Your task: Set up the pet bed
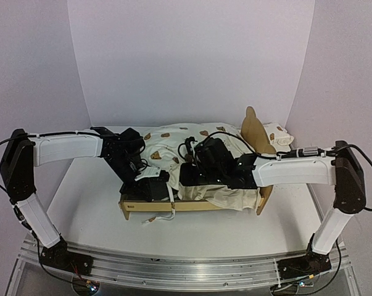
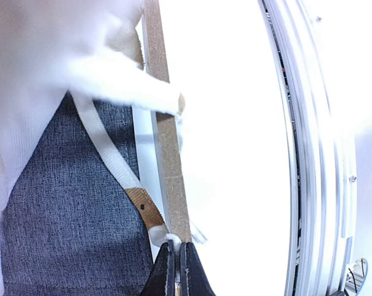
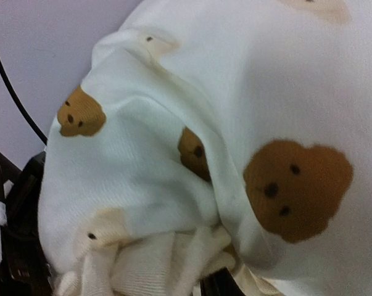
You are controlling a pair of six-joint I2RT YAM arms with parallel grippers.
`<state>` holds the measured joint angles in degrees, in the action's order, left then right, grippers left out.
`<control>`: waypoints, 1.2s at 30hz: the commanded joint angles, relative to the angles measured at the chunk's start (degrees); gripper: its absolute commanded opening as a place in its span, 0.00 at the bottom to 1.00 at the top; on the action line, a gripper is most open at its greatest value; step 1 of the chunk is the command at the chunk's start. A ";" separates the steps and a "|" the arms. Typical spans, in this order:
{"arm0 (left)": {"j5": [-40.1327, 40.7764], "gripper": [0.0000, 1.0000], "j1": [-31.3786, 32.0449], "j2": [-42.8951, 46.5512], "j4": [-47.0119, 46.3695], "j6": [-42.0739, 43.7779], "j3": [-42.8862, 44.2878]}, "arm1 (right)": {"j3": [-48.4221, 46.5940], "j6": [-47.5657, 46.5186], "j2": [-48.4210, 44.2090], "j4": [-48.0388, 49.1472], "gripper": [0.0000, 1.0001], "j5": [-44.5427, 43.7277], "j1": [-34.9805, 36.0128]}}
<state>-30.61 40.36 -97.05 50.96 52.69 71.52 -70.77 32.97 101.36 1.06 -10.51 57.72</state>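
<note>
The pet bed (image 1: 192, 207) is a plywood frame with an ear-shaped headboard (image 1: 255, 129) at the right. Its cream bear-print cushion (image 1: 170, 139) lies rumpled on it and hangs over the front rail at the right. My left gripper (image 1: 152, 185) is at the bed's front left. In the left wrist view it (image 2: 176, 265) is shut on the end of a white and brown strap (image 2: 105, 148) beside the plywood rail (image 2: 167, 154), over the grey base (image 2: 68, 222). My right gripper (image 1: 190, 176) sits mid-bed. Its jaws are buried in the bunched cushion ruffle (image 3: 161, 259).
A small matching pillow (image 1: 278, 134) lies behind the headboard at the right. Another loose strap (image 1: 164, 216) hangs over the front rail onto the white table. A metal rail (image 1: 186, 265) runs along the near edge. White walls enclose the back and sides.
</note>
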 commanded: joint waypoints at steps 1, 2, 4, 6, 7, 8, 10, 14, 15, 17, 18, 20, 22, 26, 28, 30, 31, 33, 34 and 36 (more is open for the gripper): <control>9.54 0.00 0.43 -5.68 -3.28 0.96 -4.23 | 0.60 0.66 -6.35 -8.10 0.31 -3.74 0.26; 9.88 0.00 0.44 -6.42 -3.53 1.51 -4.43 | 0.54 0.34 -7.11 -9.22 0.33 -4.46 0.29; 10.97 0.00 0.43 -7.69 -4.03 2.51 -4.79 | 0.32 -0.20 -8.72 -12.17 0.35 -5.78 0.30; 11.49 0.00 0.10 -8.98 -4.25 2.11 -4.18 | 0.43 -0.58 -10.36 -13.94 0.35 -7.03 0.29; 11.06 0.00 -0.34 -9.50 -3.96 1.43 -3.21 | 0.60 -0.64 -11.13 -14.60 0.35 -7.47 0.31; 9.54 0.00 -1.46 -10.09 -3.08 0.34 -1.47 | 0.85 -0.64 -11.81 -15.04 0.35 -7.80 0.32; 4.49 0.00 -3.91 -11.34 0.57 -2.18 3.22 | 1.32 -0.69 -12.71 -15.52 0.35 -8.15 0.32; -1.83 0.00 -6.15 -10.34 4.36 -3.95 8.46 | 1.68 -0.72 -12.97 -16.09 0.35 -8.38 0.35; -2.03 0.00 -6.15 -9.06 3.87 -3.61 7.90 | 1.64 -0.74 -12.85 -16.09 0.35 -8.22 0.34; -1.38 0.00 -6.16 -6.19 1.83 -3.36 6.20 | 1.43 -0.90 -12.52 -16.09 0.35 -7.93 0.33; -0.52 0.00 -6.17 -5.04 0.67 -3.69 5.60 | 1.33 -0.90 -12.38 -16.09 0.35 -7.66 0.34; 1.60 0.00 -6.17 -3.51 -1.09 -5.76 5.48 | 1.09 -0.89 -12.08 -16.09 0.35 -7.04 0.40; 2.46 0.00 -6.27 -1.94 -2.28 -8.44 6.23 | 0.83 -0.81 -11.73 -16.09 0.35 -6.58 0.64; 1.99 0.00 -6.35 0.89 -2.96 -10.54 7.69 | 0.18 -0.64 -10.76 -16.08 0.35 -5.60 1.46; 3.30 0.00 -6.35 1.06 -3.01 -10.02 6.94 | -0.23 -0.60 -10.09 -16.09 0.36 -5.06 1.82; 4.53 0.00 -6.33 0.99 -3.04 -8.33 4.31 | -0.77 -0.54 -9.31 -16.07 0.36 -4.65 2.17; 4.93 0.00 -6.29 1.06 -3.24 -7.51 3.11 | -1.05 -0.54 -8.91 -16.05 0.37 -4.48 2.22; 5.30 0.00 -5.26 0.96 -3.36 -6.45 0.50 | -1.57 -0.40 -8.30 -16.09 0.37 -4.20 2.35; 6.17 0.00 -4.38 0.64 -3.28 -5.93 -0.61 | -1.84 -0.34 -7.93 -16.09 0.37 -3.90 2.42; 7.34 0.00 -2.48 -0.27 -3.27 -5.08 -2.13 | -2.28 0.05 -7.36 -16.04 0.38 -3.67 2.49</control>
<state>-26.18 34.85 -97.32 47.90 45.18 72.75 -70.08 32.62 92.67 -15.09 -15.35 59.84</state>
